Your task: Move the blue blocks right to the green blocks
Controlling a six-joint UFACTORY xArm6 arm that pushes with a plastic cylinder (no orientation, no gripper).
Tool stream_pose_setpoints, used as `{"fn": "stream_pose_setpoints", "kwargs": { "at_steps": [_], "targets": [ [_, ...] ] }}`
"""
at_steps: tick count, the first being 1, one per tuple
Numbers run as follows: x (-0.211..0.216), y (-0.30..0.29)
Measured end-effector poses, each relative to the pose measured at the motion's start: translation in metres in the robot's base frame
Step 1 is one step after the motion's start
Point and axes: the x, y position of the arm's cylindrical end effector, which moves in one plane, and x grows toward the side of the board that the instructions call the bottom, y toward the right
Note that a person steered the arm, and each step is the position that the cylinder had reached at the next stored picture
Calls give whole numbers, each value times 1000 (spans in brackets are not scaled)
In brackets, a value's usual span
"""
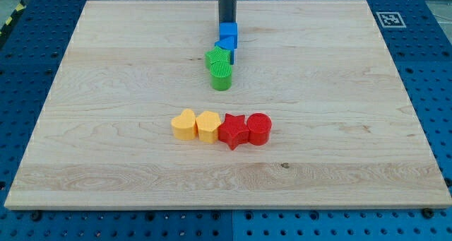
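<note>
My tip (227,22) belongs to a plain dark rod with no claw on it, so nothing opens, closes or clamps. It sits at the top edge of the blue cube (228,33), seemingly touching it, though the contact is hard to confirm. A second blue block (227,51), shape unclear, lies just below, against the green star-like block (217,58), with the green cylinder (222,77) beneath.

Lower on the wooden tabletop (106,128), a row runs from the left: yellow heart-like block (183,124), yellow block (208,125), red star (233,130), red cylinder (259,128). A blue perforated base (32,64) surrounds the board.
</note>
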Motion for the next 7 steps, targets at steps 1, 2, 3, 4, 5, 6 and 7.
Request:
{"fn": "stream_pose_setpoints", "kwargs": {
  "at_steps": [1,2,3,4,5,6,7],
  "targets": [
    [-19,-28],
    [-16,-70],
    [1,-98],
    [20,-99],
    [41,-74],
    [63,-38],
    [74,21]
  ]
}}
